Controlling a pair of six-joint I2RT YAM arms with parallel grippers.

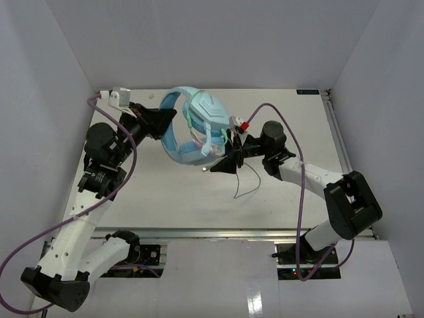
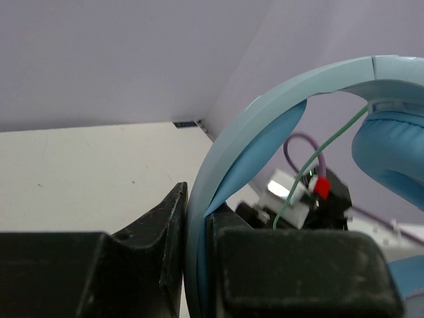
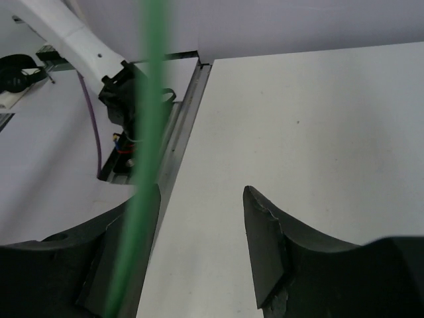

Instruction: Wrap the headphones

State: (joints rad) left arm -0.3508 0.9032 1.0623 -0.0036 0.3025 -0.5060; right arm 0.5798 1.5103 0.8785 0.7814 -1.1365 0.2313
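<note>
White tabletop (image 1: 199, 199); left end effector (image 2: 197, 207) pinches smooth curved headphones (image 1: 207, 112), right end effector (image 3: 202, 199) gapes.

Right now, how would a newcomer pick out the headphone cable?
Above the white table, the left gripper holds the light blue headphones up by the headband near the back. From them a cable drops past the right gripper and trails loose on the tabletop. It is hair-thin and pale green; the robot cables are thick and purple.
</note>
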